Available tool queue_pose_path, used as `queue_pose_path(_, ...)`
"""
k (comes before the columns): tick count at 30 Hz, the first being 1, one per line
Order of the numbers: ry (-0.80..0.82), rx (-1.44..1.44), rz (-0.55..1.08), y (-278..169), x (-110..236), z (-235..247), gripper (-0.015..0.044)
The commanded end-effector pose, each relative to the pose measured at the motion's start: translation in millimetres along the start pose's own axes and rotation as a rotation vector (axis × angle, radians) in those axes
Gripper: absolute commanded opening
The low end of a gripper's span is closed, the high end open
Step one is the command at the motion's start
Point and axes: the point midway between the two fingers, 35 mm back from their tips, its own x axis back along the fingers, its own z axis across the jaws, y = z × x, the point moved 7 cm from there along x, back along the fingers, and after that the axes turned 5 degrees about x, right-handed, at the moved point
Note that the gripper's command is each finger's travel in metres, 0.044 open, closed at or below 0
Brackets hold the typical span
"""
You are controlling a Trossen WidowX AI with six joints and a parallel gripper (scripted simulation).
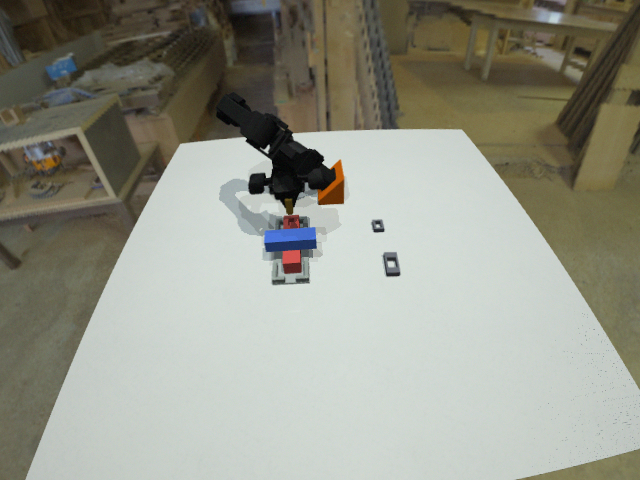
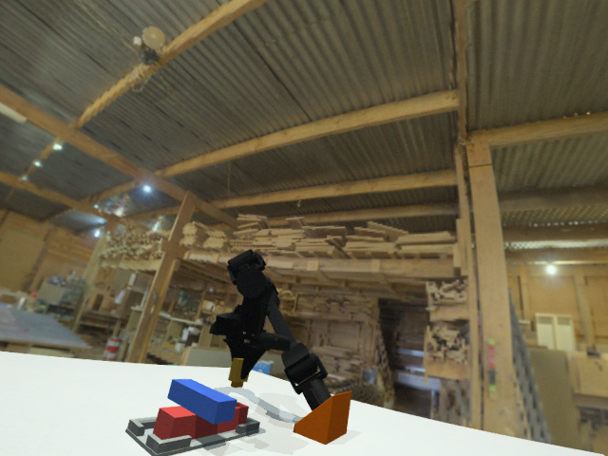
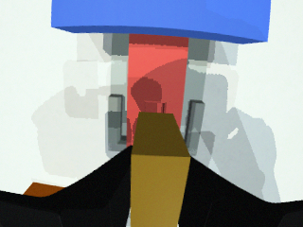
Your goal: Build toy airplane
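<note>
In the gripper: tail fin (image 3: 158, 183) seemingly upright.

White tabletop (image 1: 361, 361)
On it: grey jig (image 1: 291, 279), orange wedge (image 1: 332, 186), two small grey frames (image 1: 377, 225) (image 1: 391, 264).
</note>
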Motion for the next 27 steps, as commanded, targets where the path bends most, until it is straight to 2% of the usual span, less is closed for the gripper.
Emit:
queue_pose_path(1,-0.005,0.006,-0.001,0,0,-1,0.0065)
queue_pose_path(27,-0.006,0.006,-0.002,0,-36,-2,0.0065)
